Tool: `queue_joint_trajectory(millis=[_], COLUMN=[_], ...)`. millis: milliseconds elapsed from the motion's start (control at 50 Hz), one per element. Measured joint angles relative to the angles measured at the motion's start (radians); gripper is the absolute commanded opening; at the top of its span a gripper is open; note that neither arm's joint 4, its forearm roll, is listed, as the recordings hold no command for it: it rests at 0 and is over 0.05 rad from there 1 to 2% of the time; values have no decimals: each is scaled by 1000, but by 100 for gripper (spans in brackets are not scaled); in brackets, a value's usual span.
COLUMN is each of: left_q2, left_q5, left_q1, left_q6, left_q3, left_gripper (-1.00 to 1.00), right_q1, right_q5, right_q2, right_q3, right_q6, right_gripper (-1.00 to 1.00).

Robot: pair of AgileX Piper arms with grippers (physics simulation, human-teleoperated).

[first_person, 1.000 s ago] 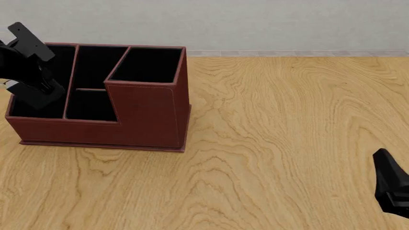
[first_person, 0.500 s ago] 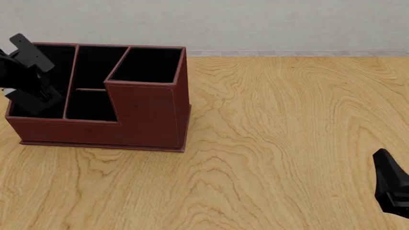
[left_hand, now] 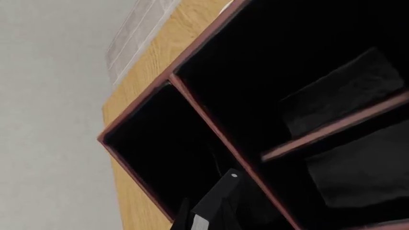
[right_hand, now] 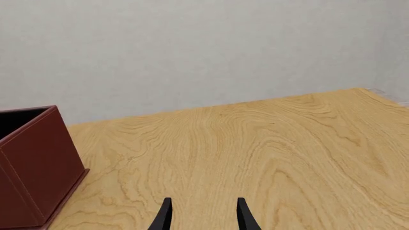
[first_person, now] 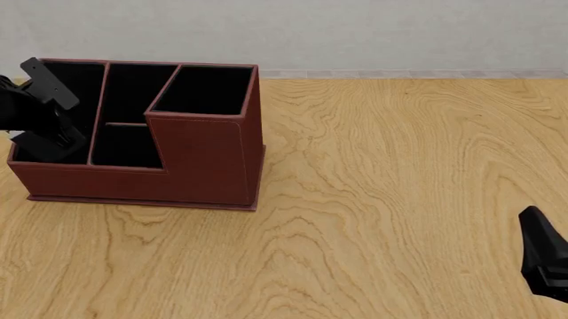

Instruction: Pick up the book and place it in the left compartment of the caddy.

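The reddish-brown caddy (first_person: pixel 204 159) stands at the table's far left. My left gripper (first_person: pixel 44 136) hangs tilted over the caddy's left compartment (first_person: pixel 80 80), its fingers low inside the slot. In the left wrist view the left compartment (left_hand: pixel 160 143) shows dark and open, and a thin white-grey strip of the book (left_hand: pixel 199 223) sits between the black fingertips (left_hand: pixel 217 199). The book's dark cover shows too. My right gripper (right_hand: pixel 204 218) is open and empty, low at the table's near right (first_person: pixel 543 262), far from the caddy (right_hand: pixel 32 163).
The caddy's tall square compartment (first_person: pixel 204 90) is at its right, with two small middle compartments (first_person: pixel 129 143) between it and the left slot. Bare wooden table (first_person: pixel 400 186) spreads right of the caddy. A grey wall (first_person: pixel 355 33) lies behind.
My left gripper has tilted and sunk a little lower into the left compartment. The right arm has not moved.
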Motion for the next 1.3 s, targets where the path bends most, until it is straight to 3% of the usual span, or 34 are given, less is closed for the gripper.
queue_joint_trajectory(millis=[1300], left_q2=[60], left_q5=[-90], left_q1=[20], left_q6=[77], left_q3=[37], left_gripper=[-100], right_q1=[-5], right_q5=[0], right_q2=[-4], right_q3=[0], right_q6=[7], right_gripper=[100])
